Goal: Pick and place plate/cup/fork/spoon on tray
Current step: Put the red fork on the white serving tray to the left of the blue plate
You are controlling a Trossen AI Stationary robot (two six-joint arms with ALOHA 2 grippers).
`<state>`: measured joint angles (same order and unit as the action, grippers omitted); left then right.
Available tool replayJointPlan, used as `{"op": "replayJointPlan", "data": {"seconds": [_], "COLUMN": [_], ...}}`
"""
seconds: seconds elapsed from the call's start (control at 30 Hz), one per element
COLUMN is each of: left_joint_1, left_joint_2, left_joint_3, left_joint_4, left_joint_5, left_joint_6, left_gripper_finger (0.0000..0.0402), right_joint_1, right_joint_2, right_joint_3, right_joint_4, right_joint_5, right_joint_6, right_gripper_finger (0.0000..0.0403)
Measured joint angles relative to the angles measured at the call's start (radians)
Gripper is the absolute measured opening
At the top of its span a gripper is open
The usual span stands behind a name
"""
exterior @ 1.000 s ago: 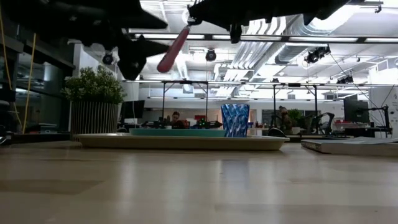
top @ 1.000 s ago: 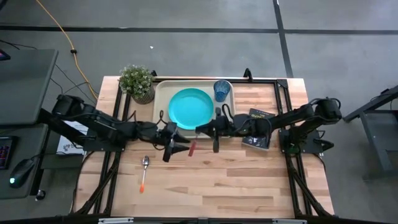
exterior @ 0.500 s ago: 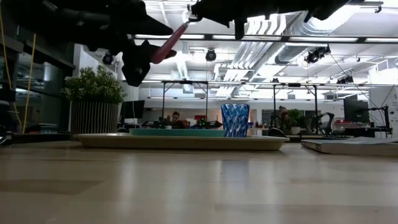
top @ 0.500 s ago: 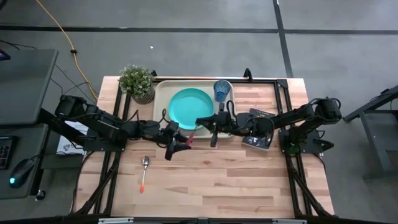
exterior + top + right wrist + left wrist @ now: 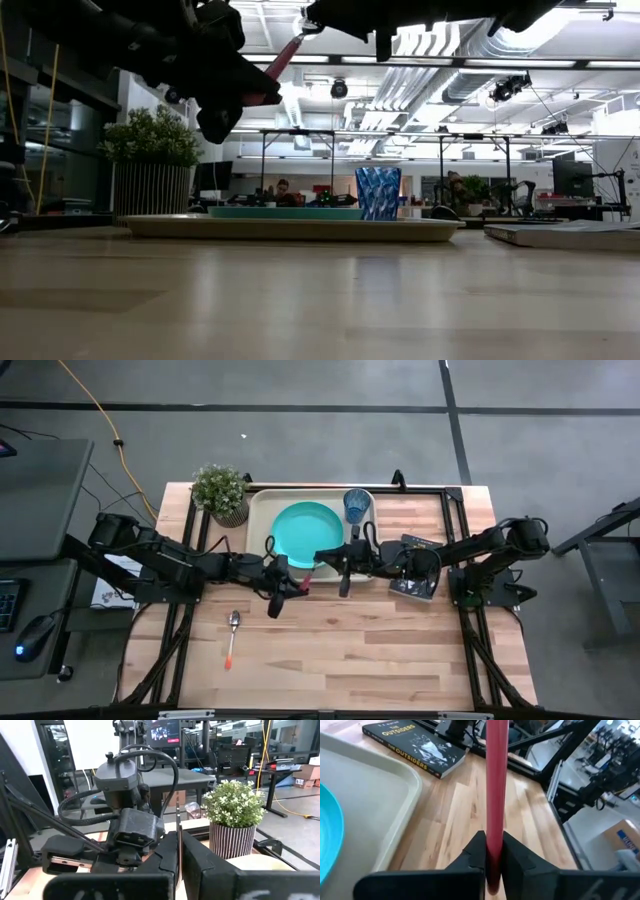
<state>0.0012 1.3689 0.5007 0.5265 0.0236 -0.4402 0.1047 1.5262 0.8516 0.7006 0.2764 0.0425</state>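
Red-pink and slim, the fork (image 5: 496, 795) hangs in the air above the desk (image 5: 370, 650) just in front of the tray (image 5: 258, 510), pinched at both ends: the left gripper (image 5: 492, 857) is clamped on the end of its handle, and the right gripper (image 5: 318, 559) is clenched on the metal end. It looks light and rigid, with a smooth narrow handle that could twist or slide between the pads, so a hold square across the handle, as the left gripper has, seems the safest one. One fork is in view, and one spoon (image 5: 232, 636) lies flat on the desk nearer the left arm, well apart from the tray. One turquoise plate (image 5: 305, 530) and one blue cup (image 5: 357, 504) sit on the single beige tray, the cup at its far right corner. Beyond these stand one potted plant (image 5: 222, 492) and one dark book (image 5: 412, 568) under the right arm.
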Motion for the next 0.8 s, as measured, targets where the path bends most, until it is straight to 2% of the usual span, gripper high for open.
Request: {"op": "replayJointPlan", "data": {"seconds": [0.13,0.3,0.47,0.67,0.8], "left_joint_1": [0.019,0.033,0.046,0.097,0.145], "left_joint_2": [-0.041,-0.138,-0.266,-0.39,-0.402], "left_joint_3": [0.001,-0.045,-0.131,-0.246,-0.258], "left_joint_4": [-0.1,-0.158,-0.172,-0.283,-0.454], "left_joint_5": [-0.031,-0.123,-0.237,-0.441,-0.479], "left_joint_6": [0.017,0.014,-0.018,-0.178,-0.294], "left_gripper_finger": [0.0004,0.0002,0.0001,0.0001,0.0], "right_joint_1": [0.0,0.0,0.0,0.001,0.001], "right_joint_2": [-0.044,-0.154,-0.256,-0.302,-0.292], "right_joint_3": [0.0,0.0,0.0,0.0,0.0], "right_joint_4": [-0.096,-0.268,-0.42,-0.555,-0.587], "right_joint_5": [0.03,0.145,0.171,0.185,0.186], "right_joint_6": [0.002,0.001,0.007,0.077,0.089], "right_gripper_finger": [0.0023,0.0085,0.0134,0.0141,0.0142]}}
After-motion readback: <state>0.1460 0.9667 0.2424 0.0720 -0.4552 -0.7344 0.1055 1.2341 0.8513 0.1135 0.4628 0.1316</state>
